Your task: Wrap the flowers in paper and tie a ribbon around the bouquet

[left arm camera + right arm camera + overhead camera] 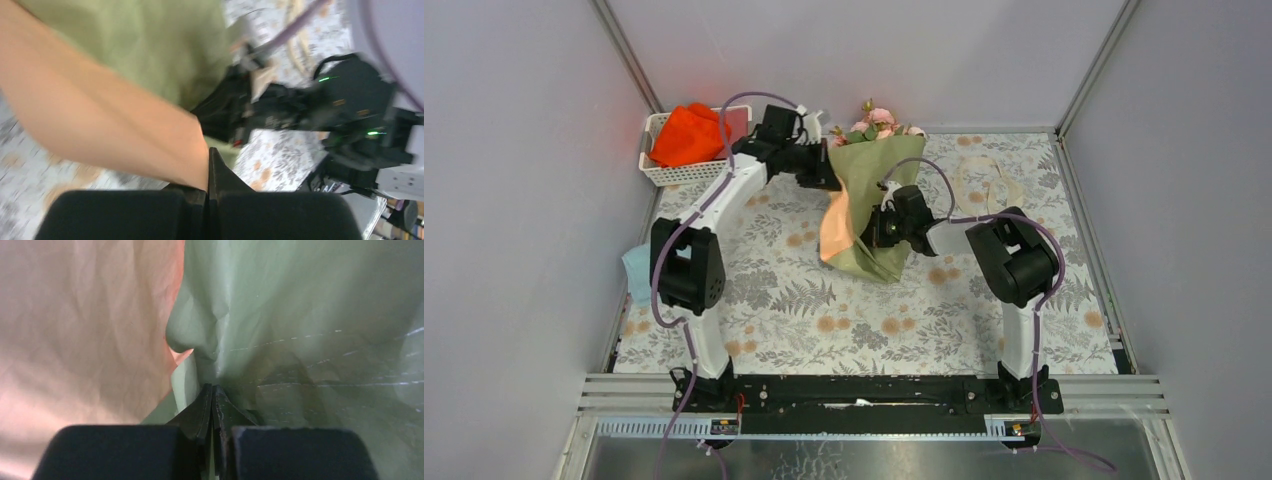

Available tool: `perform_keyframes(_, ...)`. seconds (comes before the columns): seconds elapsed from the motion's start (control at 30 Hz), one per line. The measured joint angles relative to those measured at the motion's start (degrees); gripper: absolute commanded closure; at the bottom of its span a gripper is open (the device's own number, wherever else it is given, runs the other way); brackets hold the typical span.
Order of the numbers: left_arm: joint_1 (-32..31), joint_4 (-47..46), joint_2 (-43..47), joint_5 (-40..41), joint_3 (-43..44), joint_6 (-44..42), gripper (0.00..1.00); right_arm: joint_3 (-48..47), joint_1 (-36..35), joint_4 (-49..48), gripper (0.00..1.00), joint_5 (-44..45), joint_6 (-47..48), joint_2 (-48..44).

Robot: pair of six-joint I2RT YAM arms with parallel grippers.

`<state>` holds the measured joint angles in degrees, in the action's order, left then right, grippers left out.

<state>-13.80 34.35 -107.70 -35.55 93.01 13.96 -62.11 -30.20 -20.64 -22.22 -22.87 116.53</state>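
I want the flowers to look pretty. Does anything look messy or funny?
Yes. The paper is crumpled and loose, with a peach flap sagging open on its left side. The ribbon lies untied on the table to its right. A blue cloth seems to hang off the table's left edge.

Bouquet at centre, basket back left holding cloth, ribbon right of bouquet

Even, soft light throughout — the top view is sharp, the left wrist view blur-smeared.
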Motion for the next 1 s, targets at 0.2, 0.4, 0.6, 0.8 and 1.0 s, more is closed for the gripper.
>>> perform_keyframes(0.2, -6.67, 0.09, -8.33, -3.37, 13.18, 3.69, 1.0, 5.44, 0.2, -8.26, 0.98, 0.55, -5.07, -0.68)
perform_keyframes(0.4, -8.09, -0.24, -22.6, -4.96, 23.54, 9.49, 1.0, 11.34, 0.09, -14.88, 0.98, 0.63, -8.87, -2.8)
perform_keyframes(0.6, -9.01, -0.09, -31.69, -2.4, 29.33, 11.34, 1.0, 14.75, -1.16, -16.9, 0.96, 2.6, -11.13, -4.98)
perform_keyframes(0.8, -10.03, -0.28, -34.77, 1.97, 29.55, 10.47, 1.0, 18.01, -3.17, -10.6, 0.91, 6.47, -11.72, -11.93)
perform_keyframes(1.0, -10.93, -0.85, -35.12, 4.72, 27.98, 8.33, 1.0, 17.94, -1.95, 1.95, 0.69, 11.26, -9.53, -21.18)
